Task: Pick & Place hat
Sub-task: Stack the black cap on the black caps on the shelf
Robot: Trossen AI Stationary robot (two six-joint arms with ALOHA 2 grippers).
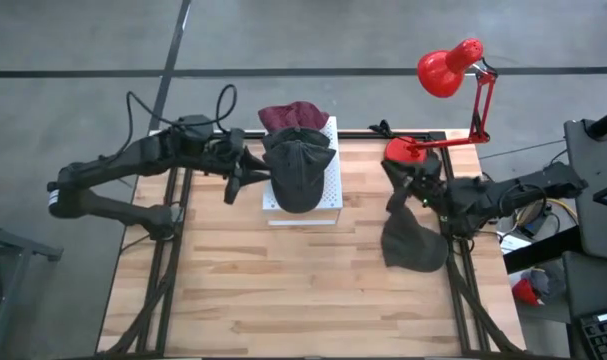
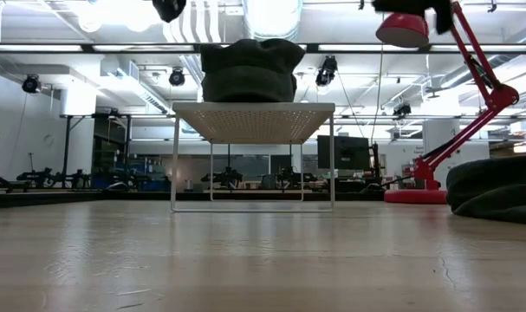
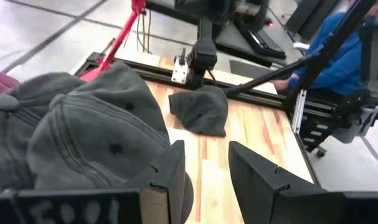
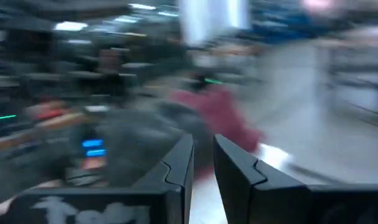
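While right gripper [image 1: 395, 187] hovers — apparently empty — hat [image 1: 414, 243] lies beneath.

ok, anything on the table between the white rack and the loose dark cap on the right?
Nothing. In the high view, only bare wood lies between the white rack and the loose cap. The low view shows the same gap clear.

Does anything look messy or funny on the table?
One dark hat lies crumpled on the table's right edge, just inside the side rail. The other hats sit stacked on the white rack.
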